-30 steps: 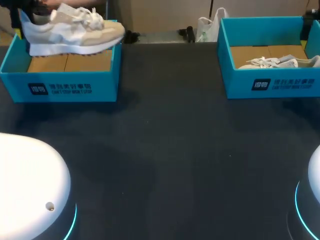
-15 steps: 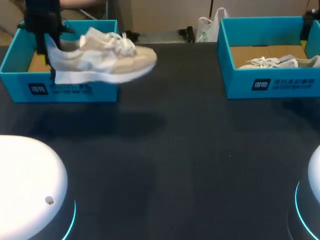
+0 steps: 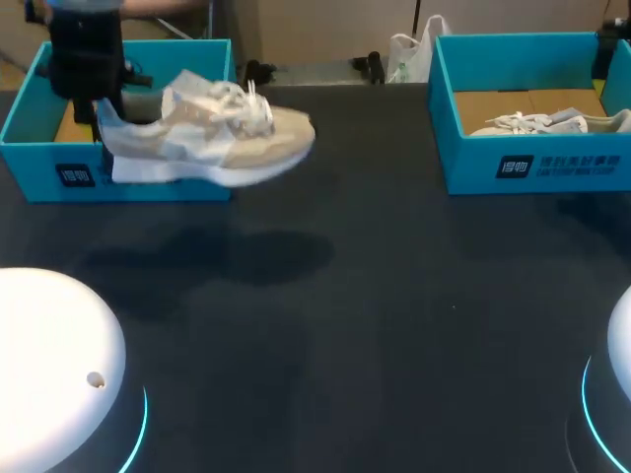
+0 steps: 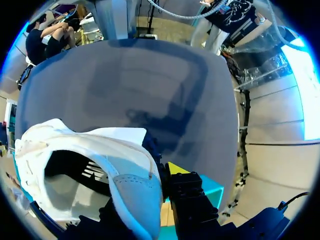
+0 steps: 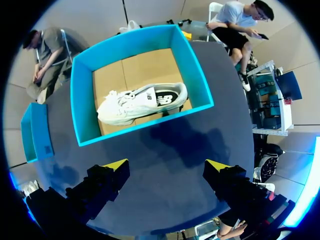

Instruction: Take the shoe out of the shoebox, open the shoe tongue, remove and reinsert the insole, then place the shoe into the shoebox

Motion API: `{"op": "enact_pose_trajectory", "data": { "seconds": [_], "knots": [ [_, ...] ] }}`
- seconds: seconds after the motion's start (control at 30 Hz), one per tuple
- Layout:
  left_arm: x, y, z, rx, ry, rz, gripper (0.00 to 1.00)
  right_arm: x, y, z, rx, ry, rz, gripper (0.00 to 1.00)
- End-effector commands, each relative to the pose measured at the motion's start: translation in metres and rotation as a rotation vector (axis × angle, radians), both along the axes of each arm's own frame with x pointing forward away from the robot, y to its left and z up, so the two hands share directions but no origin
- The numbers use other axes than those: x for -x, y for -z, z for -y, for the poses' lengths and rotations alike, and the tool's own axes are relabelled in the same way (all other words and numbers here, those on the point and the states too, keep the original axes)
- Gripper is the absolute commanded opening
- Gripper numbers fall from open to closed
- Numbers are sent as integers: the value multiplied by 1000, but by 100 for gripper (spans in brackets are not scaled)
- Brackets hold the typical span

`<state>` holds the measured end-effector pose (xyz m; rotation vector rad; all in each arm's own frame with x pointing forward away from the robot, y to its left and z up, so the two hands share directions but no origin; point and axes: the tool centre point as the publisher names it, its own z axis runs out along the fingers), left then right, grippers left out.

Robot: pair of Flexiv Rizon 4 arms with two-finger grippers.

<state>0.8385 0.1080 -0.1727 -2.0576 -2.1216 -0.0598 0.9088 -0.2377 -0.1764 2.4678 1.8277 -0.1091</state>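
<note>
Judging head view: step 1 nearly done. Clamping shoe [image 3: 207, 138] at heel w/ L gripper [image 3: 102, 116], held in air over table [image 3: 345, 315], just in front of L box [image 3: 118, 177], toe twd centre. Not set down yet. 2nd shoe [image 3: 537, 123] lying in R box [image 3: 532, 163].

L wrist: pinching heel collar btwn fingers, shoe opening facing cam, table beyond.

R wrist: R gripper [image 5: 167, 167] w/ fingers wide apart, holding nothing, over table just short of R box, 2nd shoe inside.

Left to do, prob.: put down, open tongue, insole out & back in, re-box.
</note>
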Motion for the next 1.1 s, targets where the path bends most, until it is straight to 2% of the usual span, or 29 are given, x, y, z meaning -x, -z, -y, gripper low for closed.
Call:
{"op": "enact_pose_trajectory", "data": {
  "seconds": [0.03, 0.27, 0.37, 0.77, 0.83, 0.9, 1.1],
  "knots": [
    [24, 11, 17, -19, 67, 351, 0, 1, 0, 0, 0, 1, 1, 100],
    [61, 31, 47, 4, 89, 336, 0, 1, 0, 0, 0, 1, 1, 100],
    [81, 43, 67, 0, 112, 329, 0, 1, 0, 0, 0, 1, 1, 100],
    [81, 43, 67, 0, 112, 329, 0, 1, 0, 0, 0, 1, 1, 100],
    [88, 56, 75, -24, 154, 336, 0, 1, 0, 0, 0, 1, 1, 100],
    [98, 68, 87, 19, 224, 326, 0, 1, 0, 0, 0, 1, 1, 100],
    [114, 96, 116, 5, 290, 341, 0, 1, 0, 0, 0, 1, 1, 100]
  ]
}}
